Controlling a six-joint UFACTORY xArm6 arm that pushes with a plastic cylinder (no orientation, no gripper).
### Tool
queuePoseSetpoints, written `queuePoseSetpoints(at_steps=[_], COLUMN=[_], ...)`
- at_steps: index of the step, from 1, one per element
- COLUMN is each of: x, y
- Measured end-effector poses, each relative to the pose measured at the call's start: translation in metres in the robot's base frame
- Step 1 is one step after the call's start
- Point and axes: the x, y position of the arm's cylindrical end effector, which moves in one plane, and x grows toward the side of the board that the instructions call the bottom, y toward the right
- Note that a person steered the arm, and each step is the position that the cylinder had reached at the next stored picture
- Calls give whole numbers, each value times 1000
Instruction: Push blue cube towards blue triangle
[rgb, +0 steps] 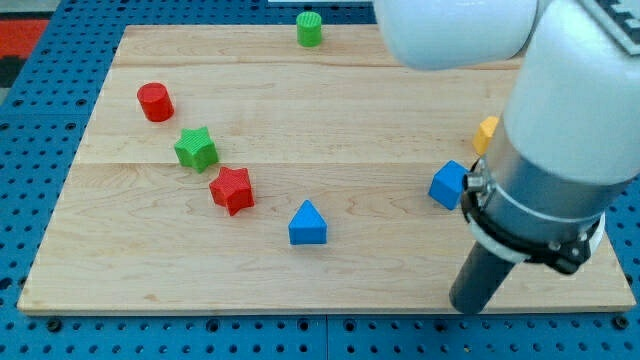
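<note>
Blue cube (449, 185) up-left of my tip (468, 304), apart. End effector: bare rod, holds nothing. Blue triangle (307, 224) further left.

arm (560, 130): cut off by the view's top and right edges
yellow block (486, 131): mostly hidden behind the arm, shape unclear
blue cube (449, 185): right side covered by the arm
desk (300, 100): right part hidden behind the arm
</note>
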Motion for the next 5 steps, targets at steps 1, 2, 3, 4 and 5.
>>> queuePoseSetpoints(at_steps=[1, 2, 3, 4, 5], x=[-29, -86, -119, -120, -124], y=[24, 53, 57, 38, 5])
